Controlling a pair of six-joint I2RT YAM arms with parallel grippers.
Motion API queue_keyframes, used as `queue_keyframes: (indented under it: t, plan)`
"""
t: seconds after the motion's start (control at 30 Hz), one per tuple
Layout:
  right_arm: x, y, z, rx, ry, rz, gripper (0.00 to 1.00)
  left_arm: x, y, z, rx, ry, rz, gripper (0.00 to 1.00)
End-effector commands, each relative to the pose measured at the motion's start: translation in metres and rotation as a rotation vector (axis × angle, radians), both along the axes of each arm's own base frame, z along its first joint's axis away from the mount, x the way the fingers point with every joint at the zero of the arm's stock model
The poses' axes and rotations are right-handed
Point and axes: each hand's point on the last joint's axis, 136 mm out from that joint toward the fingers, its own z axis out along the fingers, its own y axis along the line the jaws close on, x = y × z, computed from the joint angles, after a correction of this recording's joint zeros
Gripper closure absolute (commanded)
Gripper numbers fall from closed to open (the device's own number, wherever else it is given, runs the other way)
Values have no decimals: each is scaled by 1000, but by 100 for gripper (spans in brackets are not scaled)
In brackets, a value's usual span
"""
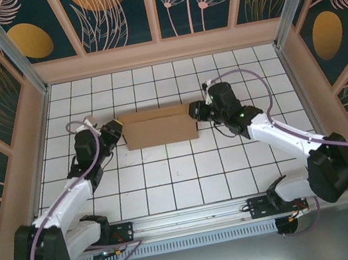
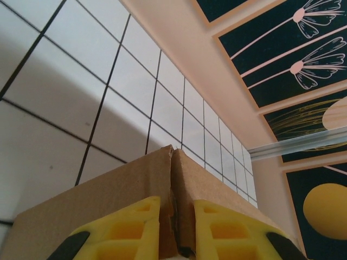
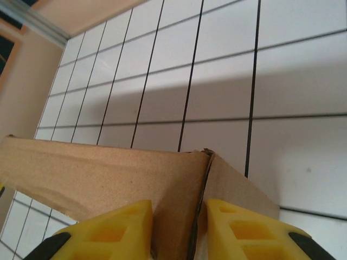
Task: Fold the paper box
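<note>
Paper box [image 1: 159, 127] is held between both hands above the table [image 1: 169, 178]. Left hand [image 1: 115, 131] is clamped on one end corner, right hand [image 1: 196, 111] on the opposite. Panels are seen meeting at both corners. Folding is judged partly done, with closing left.

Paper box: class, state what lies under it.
The white tiled table lies under the paper box. Tiles directly beneath are covered, so anything there cannot be seen.

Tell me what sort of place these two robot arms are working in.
Probably a purpose-built robot test cell, not a home: a white gridded tabletop, floral wall panels on aluminium posts, and a metal mounting rail along the near edge.
</note>
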Motion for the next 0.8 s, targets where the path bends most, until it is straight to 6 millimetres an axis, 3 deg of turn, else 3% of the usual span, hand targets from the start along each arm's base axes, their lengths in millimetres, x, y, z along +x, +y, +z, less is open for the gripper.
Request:
queue_keyframes:
  t: [0.0, 0.17, 0.23, 0.33, 0.5, 0.77]
  plan:
    - [11, 30, 38, 86, -67, 141, 70, 24, -32, 61, -95, -158, -108, 83]
    - [56, 20, 52, 52, -150, 124, 70, 69, -46, 72, -71, -206, -126, 82]
    - [65, 15, 47, 40, -183, 124, 70, 78, -48, 72, -69, -227, -125, 83]
    - [69, 8, 25, 40, -201, 128, 70, 83, -50, 56, -76, -227, -128, 83]
    - [51, 2, -12, 59, -205, 147, 73, 63, -54, 5, -99, -149, -143, 84]
    - [-4, -9, -33, 53, -224, 124, 70, 3, -72, -31, 36, -82, -199, 79]
